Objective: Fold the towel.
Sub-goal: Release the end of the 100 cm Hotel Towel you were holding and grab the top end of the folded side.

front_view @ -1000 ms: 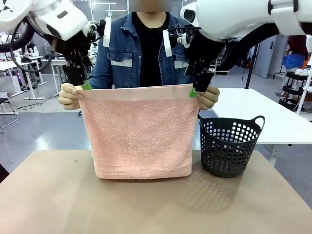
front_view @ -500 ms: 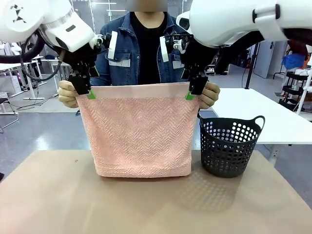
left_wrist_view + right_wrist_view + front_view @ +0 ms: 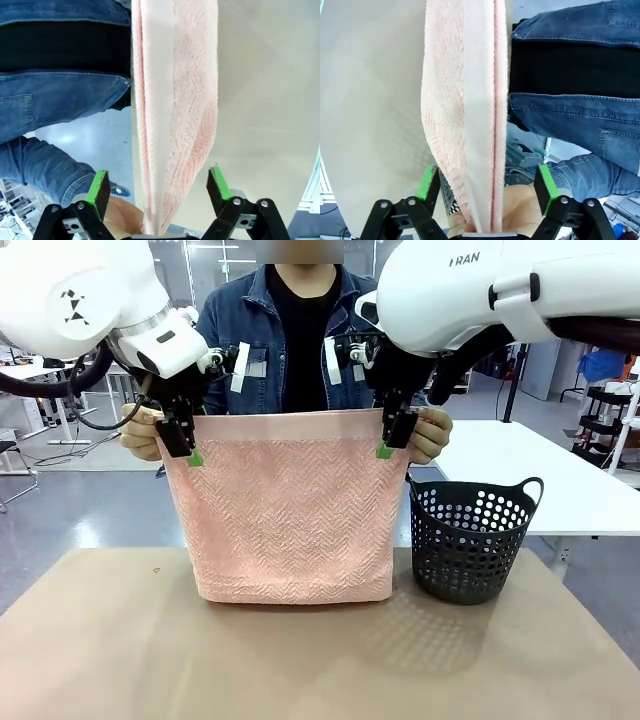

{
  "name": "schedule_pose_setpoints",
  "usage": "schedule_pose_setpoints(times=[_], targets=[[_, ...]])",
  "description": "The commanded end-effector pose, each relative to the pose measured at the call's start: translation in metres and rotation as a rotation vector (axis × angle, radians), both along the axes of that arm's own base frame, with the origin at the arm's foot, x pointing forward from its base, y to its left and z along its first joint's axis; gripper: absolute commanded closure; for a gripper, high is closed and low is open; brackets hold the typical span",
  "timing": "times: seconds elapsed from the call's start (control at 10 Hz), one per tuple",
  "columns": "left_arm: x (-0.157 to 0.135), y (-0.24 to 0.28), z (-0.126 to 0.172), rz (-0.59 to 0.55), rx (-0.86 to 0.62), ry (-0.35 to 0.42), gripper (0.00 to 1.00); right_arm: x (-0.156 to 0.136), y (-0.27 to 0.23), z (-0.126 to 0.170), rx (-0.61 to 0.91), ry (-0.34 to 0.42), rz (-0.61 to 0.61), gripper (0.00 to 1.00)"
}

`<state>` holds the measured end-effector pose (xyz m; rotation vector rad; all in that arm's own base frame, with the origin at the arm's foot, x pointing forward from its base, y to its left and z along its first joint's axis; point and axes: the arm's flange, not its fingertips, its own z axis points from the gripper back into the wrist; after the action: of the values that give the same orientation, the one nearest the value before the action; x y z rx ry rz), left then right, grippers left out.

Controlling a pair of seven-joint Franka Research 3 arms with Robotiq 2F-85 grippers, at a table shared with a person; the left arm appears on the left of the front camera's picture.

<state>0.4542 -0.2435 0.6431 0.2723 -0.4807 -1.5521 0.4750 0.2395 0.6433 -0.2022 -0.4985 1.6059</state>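
person holds up pink towel (image 3: 285, 510) as two robot grippers straddle its top corners

the towel hangs in folded layers above the far part of the brown table (image 3: 300, 670), smooth border band along the top, lower edge down at the tabletop; whether it rests there cannot be told. the person pinches the upper corners, one hand (image 3: 138, 435) just beside the left gripper (image 3: 190, 448), the other hand (image 3: 432, 433) just beside the right gripper (image 3: 386, 440). in both wrist views the green pads (image 3: 98, 190) stand wide, one on each side of the towel's layered edge, with a gap between pad and cloth, so neither gripper grips it. a black perforated basket (image 3: 470, 540) sits on the table just beside the towel, on the robot's right.
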Motion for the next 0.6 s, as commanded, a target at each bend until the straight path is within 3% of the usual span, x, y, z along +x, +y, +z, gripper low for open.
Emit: schedule_pose_setpoints(times=[0.0,0.1,0.2,0.5], targets=[[0.0035,0.0048,0.0002,-0.016,-0.018,0.028,0.57,0.0027,0.0009,-0.0026,-0.003,0.009,-0.027,0.47],[0.0041,0.0054,-0.0010,-0.015,-0.012,0.026,0.69,0.0041,0.0008,-0.0044,-0.013,0.003,-0.007,0.81],[0.0036,0.0062,-0.0023,-0.012,0.001,0.032,1.00,0.0043,0.0018,-0.0047,-0.017,0.004,-0.009,1.00],[0.0031,0.0070,-0.0036,-0.003,0.002,0.039,0.97,0.0041,0.0028,-0.0026,-0.017,0.009,-0.017,0.97]])
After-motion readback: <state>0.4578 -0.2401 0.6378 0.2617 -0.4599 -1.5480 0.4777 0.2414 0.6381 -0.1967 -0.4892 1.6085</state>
